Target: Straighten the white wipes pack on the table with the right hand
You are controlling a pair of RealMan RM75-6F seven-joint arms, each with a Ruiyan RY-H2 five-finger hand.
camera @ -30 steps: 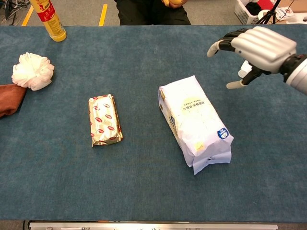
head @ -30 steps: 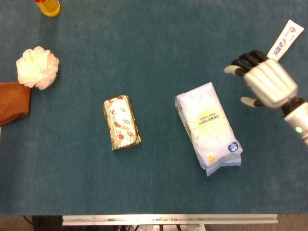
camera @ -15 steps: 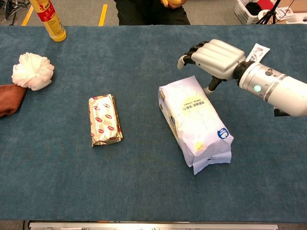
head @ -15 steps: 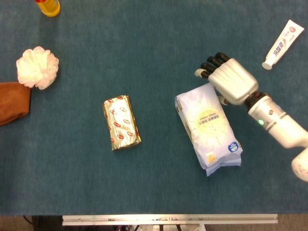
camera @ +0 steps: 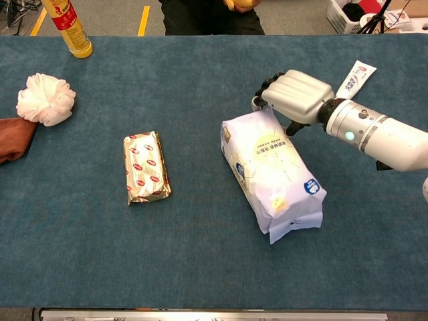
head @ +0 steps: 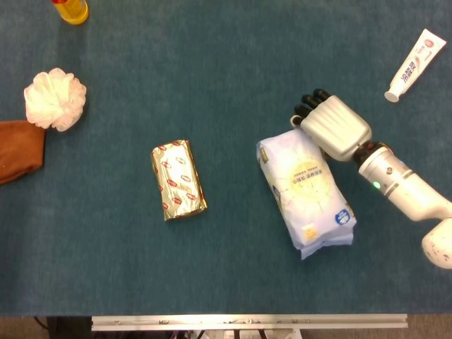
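Note:
The white wipes pack (head: 307, 191) (camera: 271, 167) lies right of the table's middle, slanted with its far end leaning left. My right hand (head: 335, 127) (camera: 297, 93) sits on the pack's far right corner. Its fingers (camera: 263, 89) curl down over the far edge and its thumb lies against the right side, so it grips that corner. The corner under the palm is hidden. My left hand appears in neither view.
A gold foil pack (head: 178, 179) (camera: 146, 167) lies left of the wipes. At far left are a white bath puff (head: 54, 99) (camera: 45, 99) and a brown cloth (head: 18, 150). A yellow bottle (camera: 69, 28) stands back left; a toothpaste tube (head: 415, 55) (camera: 355, 78) lies back right.
My right hand came in from the right and came down onto the pack's far corner. The far end of the pack did not visibly shift under it.

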